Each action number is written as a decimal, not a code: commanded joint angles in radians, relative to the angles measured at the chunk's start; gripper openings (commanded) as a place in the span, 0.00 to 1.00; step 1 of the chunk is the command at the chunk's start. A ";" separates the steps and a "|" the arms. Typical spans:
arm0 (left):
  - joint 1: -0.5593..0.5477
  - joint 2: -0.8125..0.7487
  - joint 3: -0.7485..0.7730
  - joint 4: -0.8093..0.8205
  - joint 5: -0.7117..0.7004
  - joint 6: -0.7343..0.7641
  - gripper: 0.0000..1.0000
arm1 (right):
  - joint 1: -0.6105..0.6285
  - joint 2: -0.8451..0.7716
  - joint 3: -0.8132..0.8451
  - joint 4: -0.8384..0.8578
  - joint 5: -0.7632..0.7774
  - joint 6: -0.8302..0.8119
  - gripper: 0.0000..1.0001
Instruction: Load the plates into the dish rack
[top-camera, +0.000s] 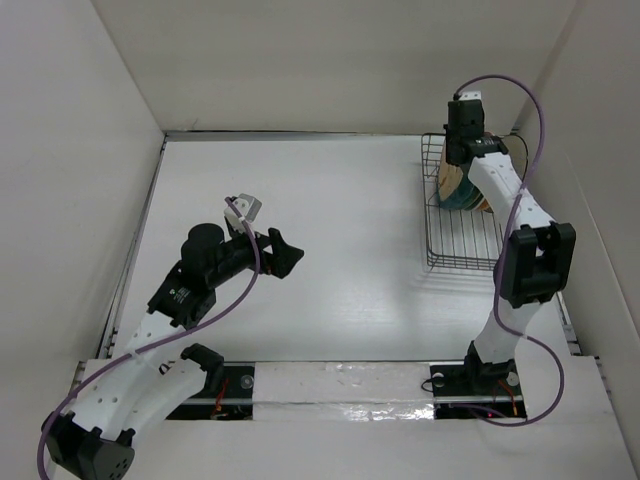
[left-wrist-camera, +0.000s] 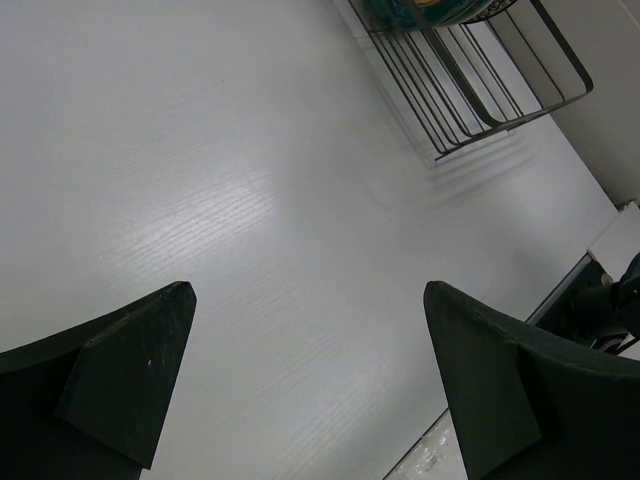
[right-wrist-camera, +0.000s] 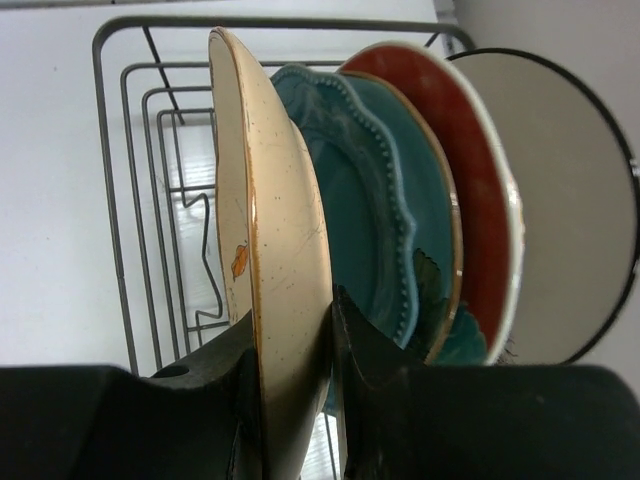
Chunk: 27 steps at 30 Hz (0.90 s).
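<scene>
The black wire dish rack (top-camera: 462, 240) stands at the right of the table, with plates on edge in its far half (top-camera: 462, 186). In the right wrist view my right gripper (right-wrist-camera: 292, 330) is shut on the rim of the tan floral plate (right-wrist-camera: 270, 230), which stands upright in the rack (right-wrist-camera: 130, 200). Beside it stand the teal blue plate (right-wrist-camera: 365, 210), the red plate with teal flowers (right-wrist-camera: 455, 180) and the white plate with dark rim (right-wrist-camera: 565, 200). My left gripper (top-camera: 283, 253) is open and empty over the table's middle. The rack's near end shows in the left wrist view (left-wrist-camera: 470, 80).
White walls enclose the table on three sides. The right arm (top-camera: 525, 250) leans over the rack's right side. The near half of the rack holds no plates. A white strip with the arm bases (top-camera: 340, 385) runs along the near edge.
</scene>
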 joint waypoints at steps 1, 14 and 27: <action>-0.005 -0.011 0.047 0.018 -0.010 0.010 0.99 | 0.002 -0.003 0.028 0.138 -0.017 -0.025 0.00; -0.005 -0.029 0.049 0.018 -0.066 0.008 0.99 | 0.002 0.025 -0.091 0.207 -0.107 0.107 0.35; -0.005 -0.051 0.088 0.007 -0.152 -0.007 0.99 | 0.021 -0.378 -0.297 0.311 -0.277 0.310 1.00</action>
